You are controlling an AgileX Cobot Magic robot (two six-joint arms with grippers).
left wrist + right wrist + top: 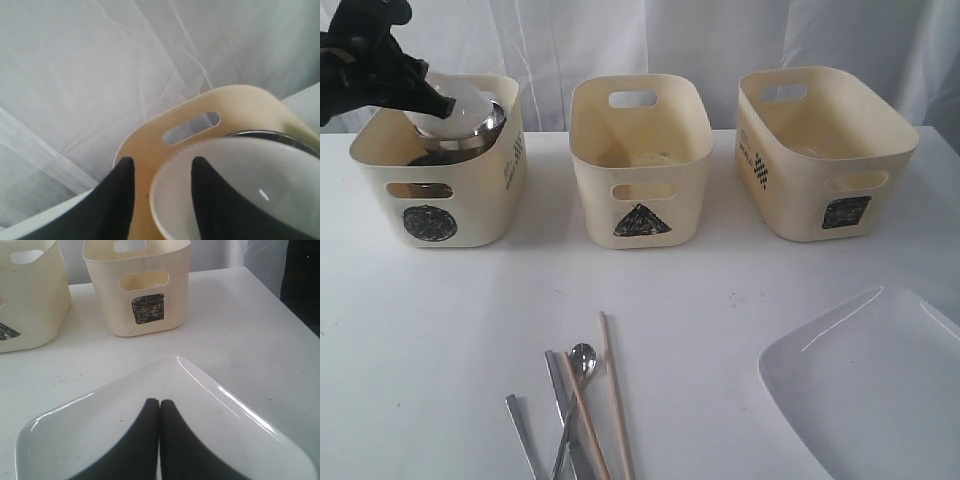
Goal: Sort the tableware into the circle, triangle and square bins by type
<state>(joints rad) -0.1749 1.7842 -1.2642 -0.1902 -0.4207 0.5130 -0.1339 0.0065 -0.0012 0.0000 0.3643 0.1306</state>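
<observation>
the left gripper [162, 172] hangs over the circle tub [440, 225], jaws parted astride a white bowl's [240, 185] rim; the right gripper [159, 405], jaws clenched, hovers above the plate [210, 410].

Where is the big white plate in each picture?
Exterior view: the white plate lies on the table at the lower right corner, partly cut off.
Left wrist view: not in it.
Right wrist view: the plate fills the bottom, under the shut right gripper.
Shared landmark: the square bin stands behind the plate in both.
</observation>
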